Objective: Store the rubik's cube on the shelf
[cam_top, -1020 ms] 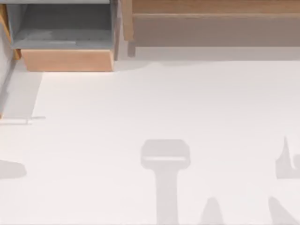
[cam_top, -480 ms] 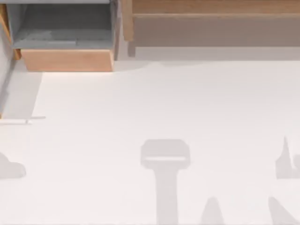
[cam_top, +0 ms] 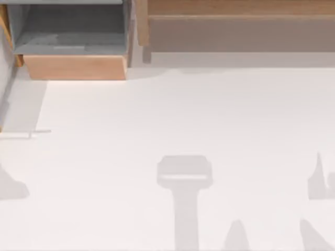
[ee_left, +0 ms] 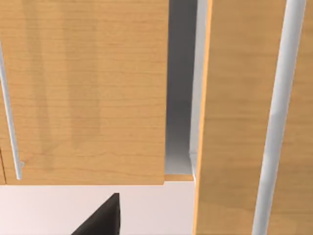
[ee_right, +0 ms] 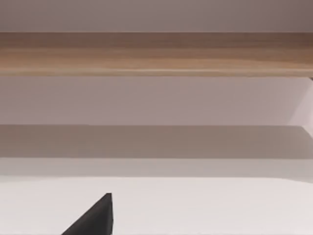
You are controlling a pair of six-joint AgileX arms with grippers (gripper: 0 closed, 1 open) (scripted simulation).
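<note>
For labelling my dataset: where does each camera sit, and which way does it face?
Top view: above the table, facing down on shelf and grey-lined box; arm shadows on the table.
Left wrist view: on the left arm, facing wooden panels with metal handles; part of the left hand shows.
Right wrist view: on the right arm, facing the shelf; part of the right hand shows.
Shared: top and right wrist views both show shelf and table.

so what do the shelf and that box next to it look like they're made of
The shelf looks like light-brown wood with faint grain and a matte tan front board. The box has a warmer orange wood front and smooth grey lining inside. Being rendered, the real material is open.
</note>
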